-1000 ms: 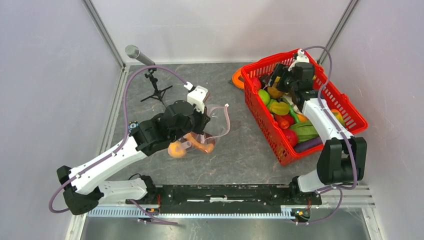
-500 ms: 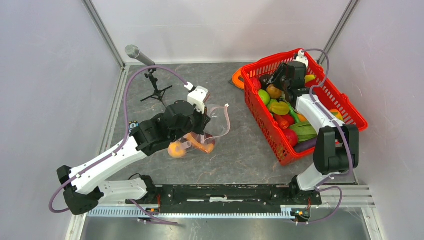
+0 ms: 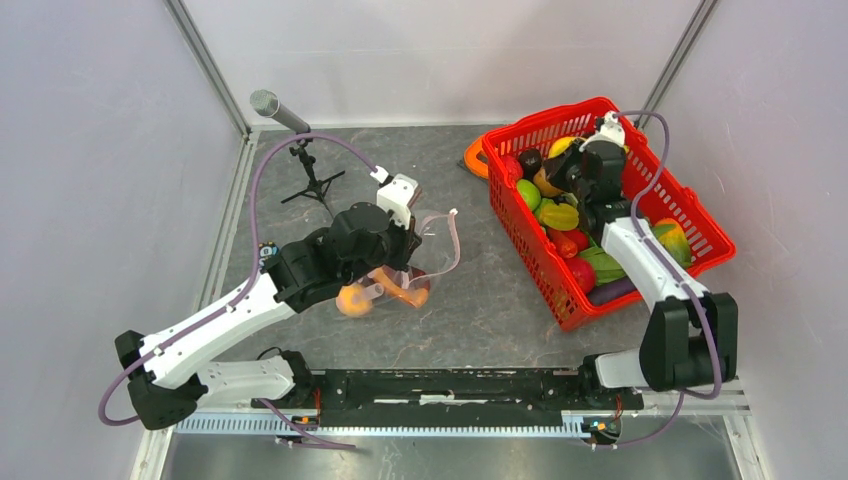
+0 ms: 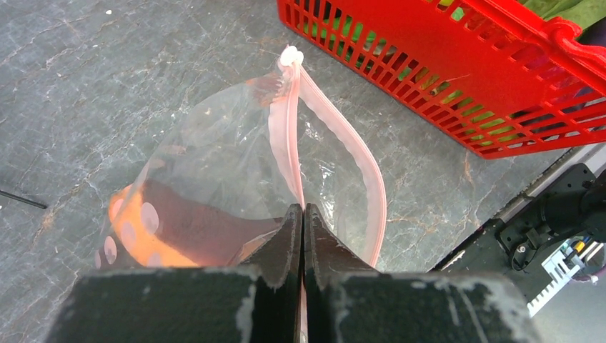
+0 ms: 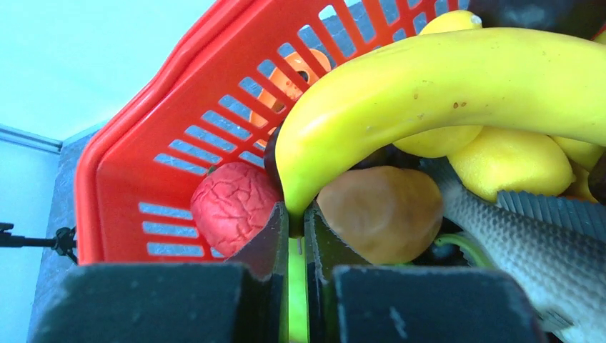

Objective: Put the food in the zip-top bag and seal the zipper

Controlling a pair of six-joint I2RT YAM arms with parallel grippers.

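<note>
The pink zipper strip (image 4: 286, 143) of the clear dotted bag (image 4: 214, 150) is being pinched between the tightly closed fingers of the left gripper (image 4: 301, 214), over the middle of the grey table (image 4: 86, 86) and apart from the red basket (image 3: 700, 215). The bag is being held by that strip with its mouth gaping, the free side of the strip bowing out in a loop. Orange food (image 4: 136, 236) is being shown through the plastic at the bag's lower end. The right gripper (image 5: 296, 214) is being held down inside the basket, toward its far end, with its jaws drawn to a narrow slit. The lower tip of a yellow banana (image 5: 443, 78) is being nipped between the fingertips. A knobbly red fruit (image 5: 232, 207) and a brown kiwi (image 5: 379, 214) are lying on either side of those fingertips, just under the banana. More fruit and vegetables are lying piled in the basket.
</note>
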